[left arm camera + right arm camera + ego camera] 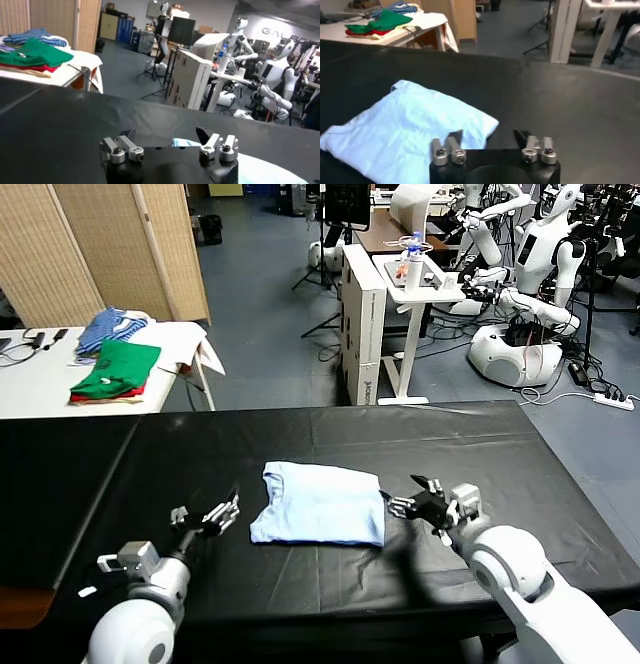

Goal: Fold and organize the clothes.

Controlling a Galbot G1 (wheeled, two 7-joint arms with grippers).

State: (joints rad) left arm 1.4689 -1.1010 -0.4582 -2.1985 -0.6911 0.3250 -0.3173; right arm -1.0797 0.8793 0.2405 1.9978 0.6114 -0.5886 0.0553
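Observation:
The clothes are one light sky-blue T-shirt (320,504), lying folded into a rough rectangle in the middle of the black table (330,434). My right gripper (408,496) hovers open right beside the shirt's right edge. In the right wrist view the right gripper (488,135) has its jaws spread wide, with the shirt (405,130) just ahead and its corner near one finger, not gripped. My left gripper (222,512) stands open just left of the shirt's near left corner. The left wrist view shows the left gripper (166,135) empty, with the shirt (260,167) beyond it.
A white side table (40,369) at the back left holds folded green-and-red garments (118,372) and a blue striped cloth pile (105,329). Behind the black table stand a white cart (365,314), a wicker screen (100,244) and other robots (520,334).

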